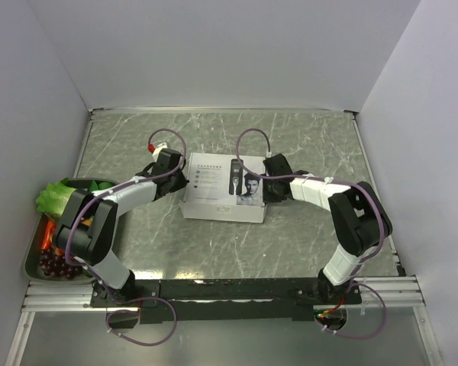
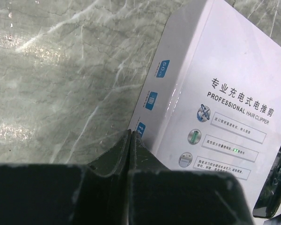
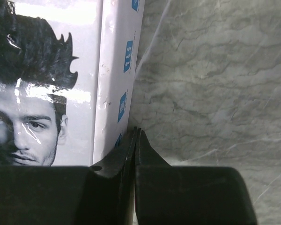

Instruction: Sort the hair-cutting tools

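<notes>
The desk (image 1: 305, 145) is grey marbled sheet inside plain white walls. A closed white box (image 1: 214, 191) lies flat at its middle, and I take that box as my reference.

Left pincer (image 2: 131, 136): the jaws are pressed together with nothing between them. The tips are set at the foot of the box's left side wall and seem to touch it.

Right pincer (image 3: 136, 133): it is likewise closed and empty, with its tips at the foot of the box's right side wall.

In my judgement the two arms bracket the box from opposite sides to steady or square it before the lid is worked. Closed tips act as blunt pushers here, not graspers.

Hair-cutting tools: none lies loose around the box. The clipper shape on the lid reads as print, so I judge the tools are inside the box, unseen.

A metal tray (image 1: 29, 267) of produce sits well to the left of the box and plays no part.
</notes>
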Robot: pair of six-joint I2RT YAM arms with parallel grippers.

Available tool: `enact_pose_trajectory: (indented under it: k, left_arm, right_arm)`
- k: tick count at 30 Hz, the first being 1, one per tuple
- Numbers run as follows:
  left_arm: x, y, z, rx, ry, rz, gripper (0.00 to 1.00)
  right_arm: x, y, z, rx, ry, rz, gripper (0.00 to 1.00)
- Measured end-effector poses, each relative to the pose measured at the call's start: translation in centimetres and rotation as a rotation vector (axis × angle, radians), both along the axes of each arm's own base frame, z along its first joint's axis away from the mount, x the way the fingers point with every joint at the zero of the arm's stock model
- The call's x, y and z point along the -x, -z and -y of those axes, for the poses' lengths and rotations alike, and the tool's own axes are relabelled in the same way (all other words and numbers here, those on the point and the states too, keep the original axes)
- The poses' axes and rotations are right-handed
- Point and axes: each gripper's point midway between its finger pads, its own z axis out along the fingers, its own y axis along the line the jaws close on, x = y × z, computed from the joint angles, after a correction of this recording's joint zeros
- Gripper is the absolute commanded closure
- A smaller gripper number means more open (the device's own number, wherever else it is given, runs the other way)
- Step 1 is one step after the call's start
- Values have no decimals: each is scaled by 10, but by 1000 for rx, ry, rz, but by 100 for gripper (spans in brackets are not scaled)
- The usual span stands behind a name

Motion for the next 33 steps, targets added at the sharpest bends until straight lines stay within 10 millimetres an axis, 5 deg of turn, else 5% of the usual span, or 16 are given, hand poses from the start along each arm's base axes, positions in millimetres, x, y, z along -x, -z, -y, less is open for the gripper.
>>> enact_pose_trajectory:
  k: [5, 11, 18, 33]
  left_arm:
    - [1, -2, -3, -12, -6, 0, 87]
    - [12, -12, -7, -18, -13, 14, 81]
    - [26, -4, -11, -27, -8, -7, 76]
    - [33, 14, -15, -43, -8, -54, 75]
  right_arm:
    - [-3, -1, 8, 45, 6, 16, 68]
    - [-20, -16, 14, 88, 41, 75, 62]
    - [-26, -33, 13, 78, 51, 130, 59]
    - [-26, -31, 13, 70, 54, 132, 59]
